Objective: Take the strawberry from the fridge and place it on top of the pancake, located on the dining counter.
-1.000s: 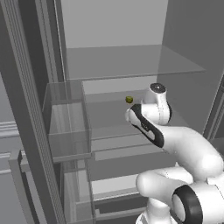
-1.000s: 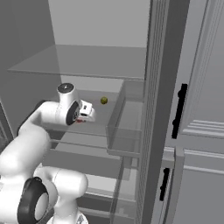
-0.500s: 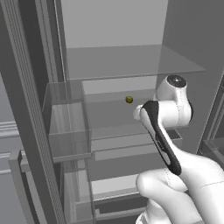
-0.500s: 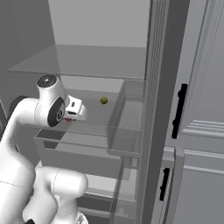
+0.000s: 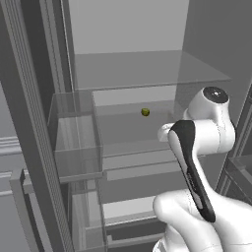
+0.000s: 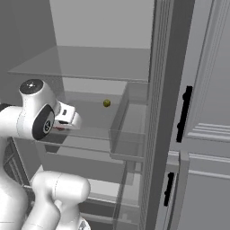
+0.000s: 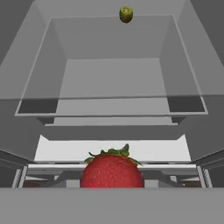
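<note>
The fridge (image 5: pixel 128 34) is standing open ahead of my claw, its light grey walls and glass shelves reaching away from me. A clear door bin (image 6: pixel 130 130) is hanging off to my right, on the door's edge. My claw (image 6: pixel 63 127) is hovering at the front edge of a shelf, clamped on the strawberry (image 7: pixel 112 169), which is sitting right at my fingertips, green leaves up. Well beyond my claw, a small yellow-green fruit (image 7: pixel 126 14) is lying far back on the shelf.
</note>
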Motion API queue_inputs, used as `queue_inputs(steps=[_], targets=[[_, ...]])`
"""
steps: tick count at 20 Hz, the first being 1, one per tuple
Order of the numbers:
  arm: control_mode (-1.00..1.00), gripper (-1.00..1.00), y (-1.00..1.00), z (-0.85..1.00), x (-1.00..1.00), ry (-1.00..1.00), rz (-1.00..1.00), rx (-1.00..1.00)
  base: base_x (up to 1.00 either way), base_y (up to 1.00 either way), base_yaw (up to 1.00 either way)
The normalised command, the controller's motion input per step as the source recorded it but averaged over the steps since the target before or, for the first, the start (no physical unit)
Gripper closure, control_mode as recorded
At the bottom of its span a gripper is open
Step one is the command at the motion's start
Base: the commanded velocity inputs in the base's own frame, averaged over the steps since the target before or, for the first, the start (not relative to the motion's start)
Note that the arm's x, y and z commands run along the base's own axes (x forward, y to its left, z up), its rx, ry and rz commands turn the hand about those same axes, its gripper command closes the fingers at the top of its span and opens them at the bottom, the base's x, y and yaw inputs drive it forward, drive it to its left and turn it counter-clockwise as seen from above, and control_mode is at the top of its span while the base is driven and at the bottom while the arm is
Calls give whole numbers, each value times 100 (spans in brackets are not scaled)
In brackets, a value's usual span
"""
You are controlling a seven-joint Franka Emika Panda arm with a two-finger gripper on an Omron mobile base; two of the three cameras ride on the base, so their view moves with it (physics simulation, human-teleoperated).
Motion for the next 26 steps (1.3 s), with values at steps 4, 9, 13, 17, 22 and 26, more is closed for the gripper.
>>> queue_inputs(steps=[4,9,13,17,22,26], targets=[[100,100,4,-2,-18,0,0,-3,-19,0,0],[100,100,0,0,0,0,0,0,-99,0,6],[100,100,0,0,0,0,0,0,-100,0,21],[100,100,0,0,0,0,0,0,-100,0,29],[100,100,0,0,0,0,0,0,-100,0,33],[100,100,0,0,0,0,0,0,-100,0,38]])
